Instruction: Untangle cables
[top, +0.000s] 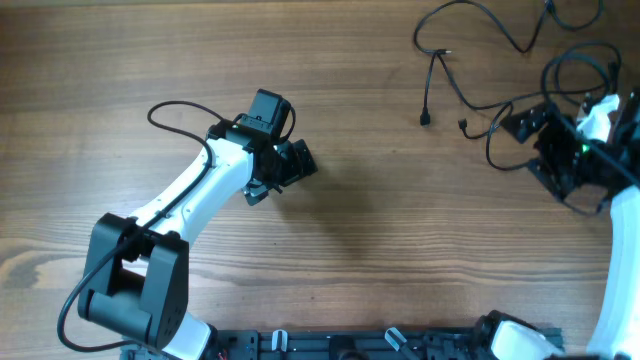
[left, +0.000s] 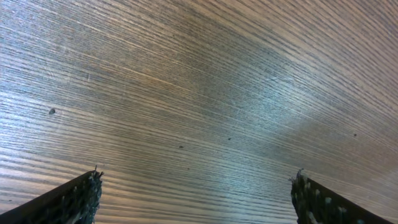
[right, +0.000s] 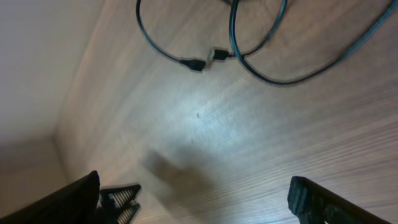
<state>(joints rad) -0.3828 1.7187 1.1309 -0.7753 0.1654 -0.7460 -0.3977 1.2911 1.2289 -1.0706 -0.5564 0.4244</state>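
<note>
Both jaws stand wide and empty, left gripper (left: 196, 193) over bare wooden table (top: 330, 120), right gripper (right: 196, 196) near the thin black flexible cables (top: 480, 60) (far right corner), which lie mostly in loose strands, some loops apparently left to separate.

arms: white shells, black joints | cabling: thin black along links | fingers (left: 74, 202): black, textured

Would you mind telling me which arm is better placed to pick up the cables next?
The right. Its open right gripper hovers beside the cables, whose strands show in its wrist view. The left gripper sits mid-table over bare wood.
</note>
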